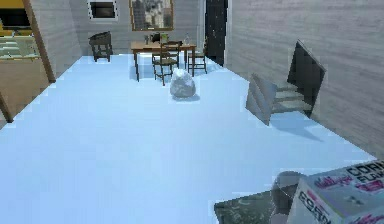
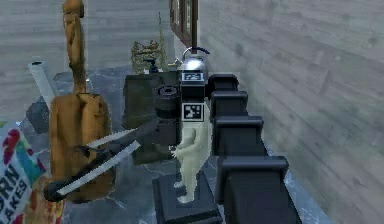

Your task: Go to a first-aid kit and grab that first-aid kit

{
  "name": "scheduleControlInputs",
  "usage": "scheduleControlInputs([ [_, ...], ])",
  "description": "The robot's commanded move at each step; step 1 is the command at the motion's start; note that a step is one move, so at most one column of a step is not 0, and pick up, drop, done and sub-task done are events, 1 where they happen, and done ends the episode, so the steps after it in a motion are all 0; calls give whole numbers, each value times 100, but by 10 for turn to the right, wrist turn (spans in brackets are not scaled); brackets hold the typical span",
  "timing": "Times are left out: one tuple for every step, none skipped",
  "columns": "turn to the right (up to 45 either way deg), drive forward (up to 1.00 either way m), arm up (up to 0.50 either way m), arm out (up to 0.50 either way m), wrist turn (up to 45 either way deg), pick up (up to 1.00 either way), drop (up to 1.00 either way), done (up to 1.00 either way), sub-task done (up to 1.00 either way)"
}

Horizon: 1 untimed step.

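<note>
In the arm side view my arm (image 2: 240, 150) rises as a dark stepped bar, with two white marked squares (image 2: 191, 92) at its far end. My gripper (image 2: 68, 168) reaches down and to the left from its dark body (image 2: 165, 100), its thin fingers (image 2: 110, 140) lying across a tall brown wooden carved object (image 2: 75, 125). I cannot tell whether it holds anything. A white box with colourful print (image 2: 12, 178) stands at the left edge. The same printed box (image 1: 345, 195) sits at the forward view's bottom right. A small white figure (image 2: 190, 150) stands on a dark base beside the arm.
A dark low cabinet (image 2: 140, 95) with clutter stands behind the gripper, against a grey plank wall. Ahead, pale floor runs to a grey sack (image 1: 182, 85), a wooden table (image 1: 160, 48) with chairs (image 1: 166, 62), a grey and dark object (image 1: 300, 80) on the right and a dark door (image 1: 216, 30).
</note>
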Motion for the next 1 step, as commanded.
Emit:
scheduleControlInputs([
  [0,0,0,0,450,0,0,0,0],
])
